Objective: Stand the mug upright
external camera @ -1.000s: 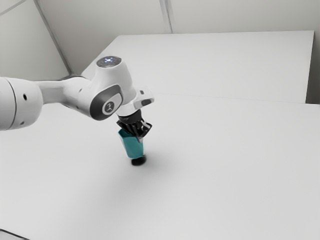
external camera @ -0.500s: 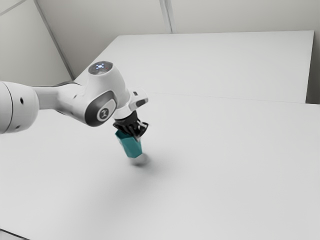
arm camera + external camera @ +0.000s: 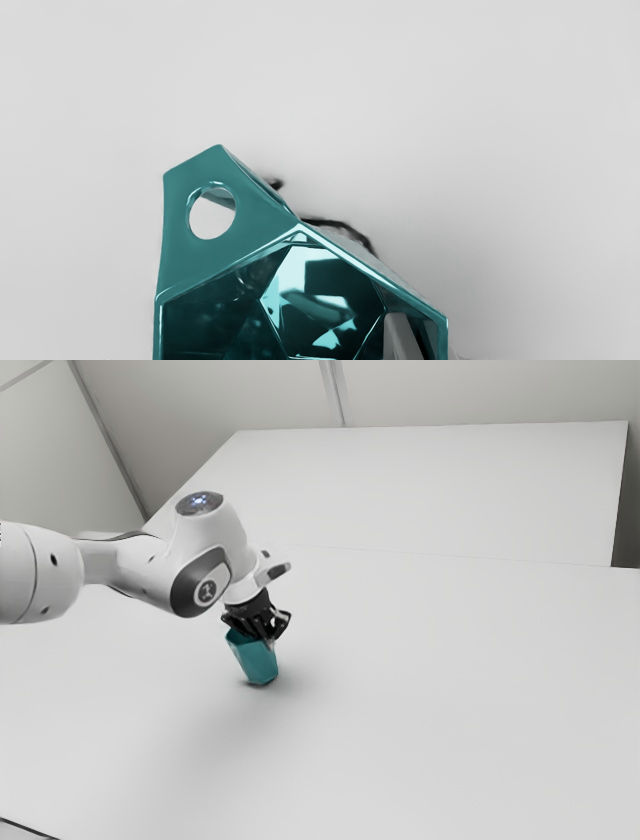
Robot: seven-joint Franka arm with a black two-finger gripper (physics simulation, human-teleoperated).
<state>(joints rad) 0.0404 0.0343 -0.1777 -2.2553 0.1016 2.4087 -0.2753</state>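
Pale grey walls (image 3: 450,390) meet behind a smooth white table (image 3: 450,710) in the exterior view. Over the last second the hand (image 3: 270,646) and the teal faceted mug (image 3: 254,659) have come lower and drifted toward the exterior view's left; the dark patch under the base has gone, leaving a faint shadow. The mug leans, mouth up and toward that left, its base at the table or just over it – which, I can't tell. It looks like a set-down, with the lean yet to be taken out.

In the wrist view, one finger (image 3: 400,335) stands inside the mug, whose handle (image 3: 220,165) has a round hole; the hand appears to be gripping the mug's wall – the outer finger is barely visible. A dark curved mark (image 3: 345,223) lies beside the rim.
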